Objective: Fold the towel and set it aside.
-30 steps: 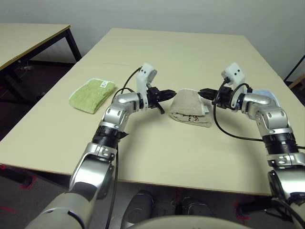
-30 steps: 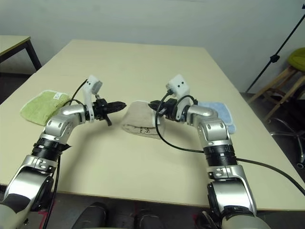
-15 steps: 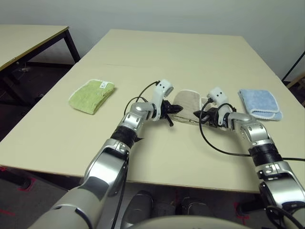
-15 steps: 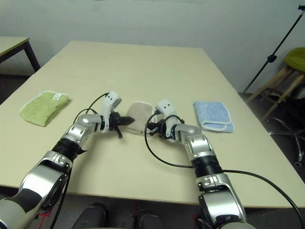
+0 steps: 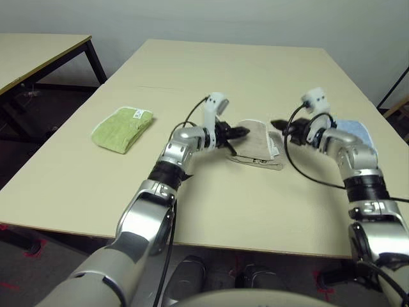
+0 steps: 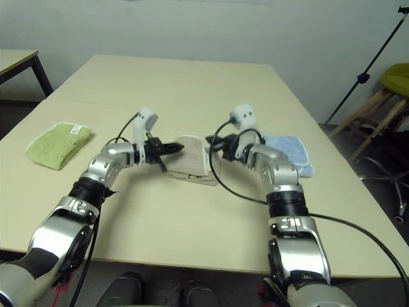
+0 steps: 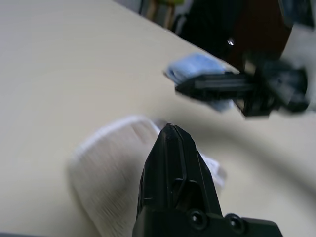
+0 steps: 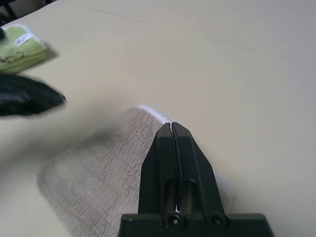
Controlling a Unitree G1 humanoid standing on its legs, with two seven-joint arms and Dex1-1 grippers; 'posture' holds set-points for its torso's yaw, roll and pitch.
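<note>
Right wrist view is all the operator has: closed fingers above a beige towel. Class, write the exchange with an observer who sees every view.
Operator: Is anything gripped?
Observer: No. The right gripper is shut on nothing, beside the towel.
Operator: And that dark shape?
Observer: The left gripper, shut too, at the towel's other side.
Operator: Any cloth behind my arm?
Observer: A light blue folded towel, on the table to the robot's right.
</note>
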